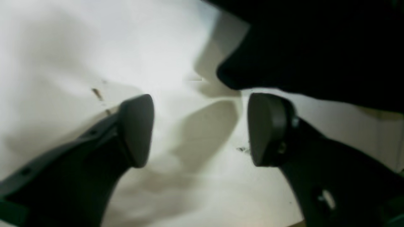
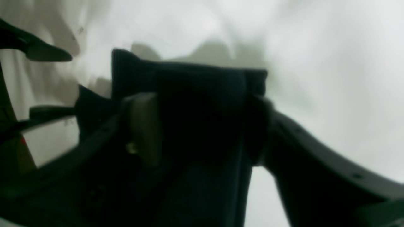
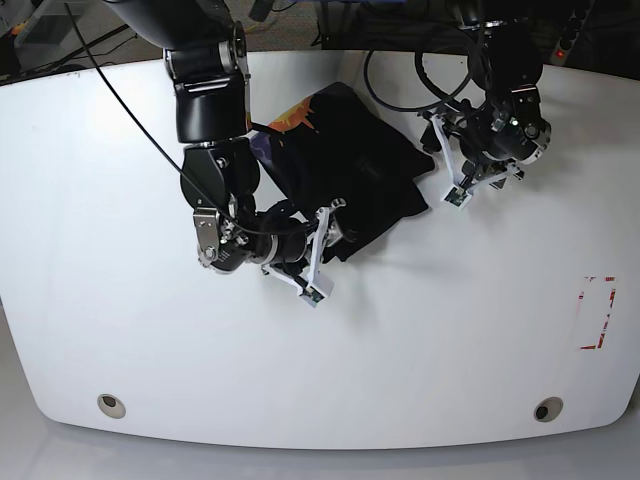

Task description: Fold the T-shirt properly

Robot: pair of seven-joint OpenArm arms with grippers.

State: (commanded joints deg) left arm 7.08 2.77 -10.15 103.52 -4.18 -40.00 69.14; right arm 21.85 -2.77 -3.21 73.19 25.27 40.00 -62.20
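Note:
The black T-shirt (image 3: 350,165) lies bunched on the white table (image 3: 120,200), with a yellow-orange print (image 3: 300,113) showing at its upper left. My right gripper (image 3: 322,252) sits at the shirt's lower edge. In the right wrist view a thick fold of the T-shirt (image 2: 202,104) fills the gap of the right gripper (image 2: 202,126), whose jaws stand wide apart. My left gripper (image 3: 452,165) is open just beside the shirt's right corner. In the left wrist view the left gripper (image 1: 202,129) holds nothing, and the T-shirt (image 1: 315,47) lies just beyond its fingertips.
A red tape outline (image 3: 597,312) marks the table's right side. Two round holes (image 3: 110,405) (image 3: 545,408) sit near the front edge. Cables (image 3: 400,90) trail behind the shirt at the back.

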